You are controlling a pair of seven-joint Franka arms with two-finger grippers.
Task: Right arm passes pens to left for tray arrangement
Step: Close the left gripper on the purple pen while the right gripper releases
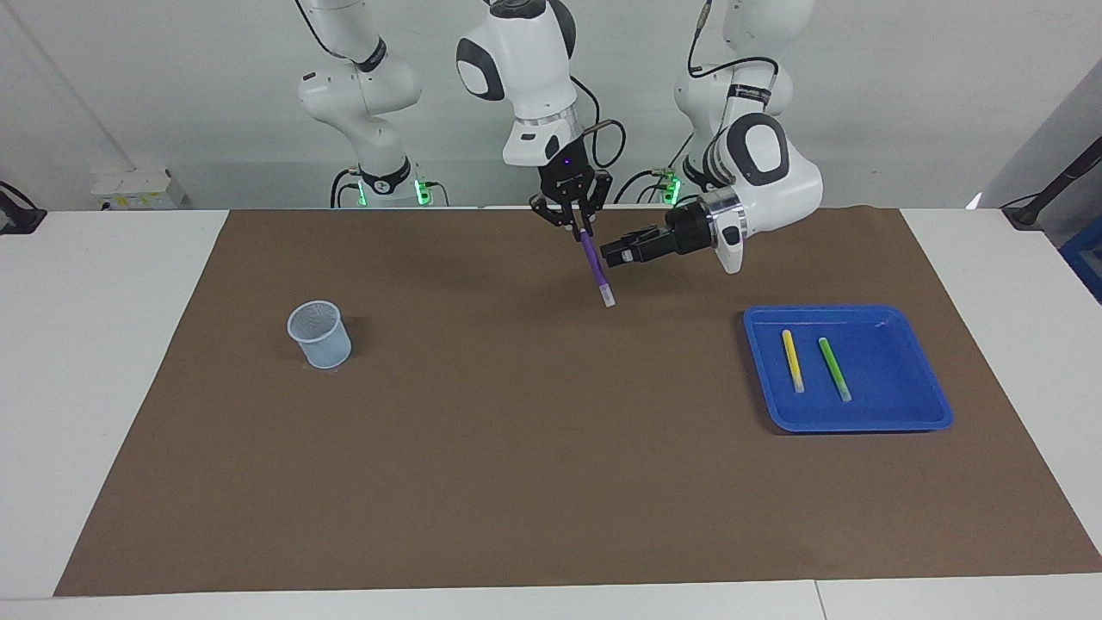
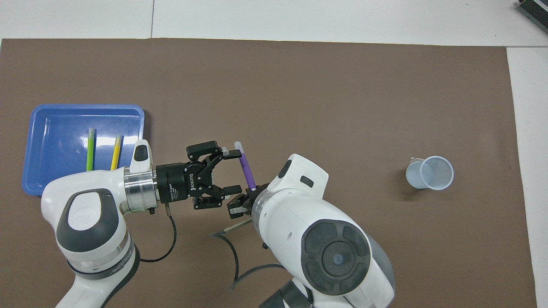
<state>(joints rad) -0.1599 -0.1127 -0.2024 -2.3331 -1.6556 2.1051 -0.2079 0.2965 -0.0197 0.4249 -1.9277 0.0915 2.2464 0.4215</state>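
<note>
Handing over the purple pen (image 1: 594,266), last of three.
My right gripper (image 1: 575,226) pinches its top end over the mat (image 1: 516,448); my left gripper (image 1: 613,253) waits spread just beside it. Next I must bracket the shaft and close. Yellow pen (image 1: 792,360) and green pen (image 1: 833,368) lie in the tray (image 1: 861,419).

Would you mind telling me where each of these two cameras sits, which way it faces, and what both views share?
Facing view: high across the table, looking toward the robots; both arms show from their bases, the right gripper holding the purple pen, the open left gripper beside it.
Overhead view: high above the robots' end, looking steeply down and forward; both forearms rise from the bottom edge, the wrists and grippers meeting mid-frame.
Shared: the purple pen, blue tray with yellow pen and green pen, the pale-blue cup, brown mat.
</note>
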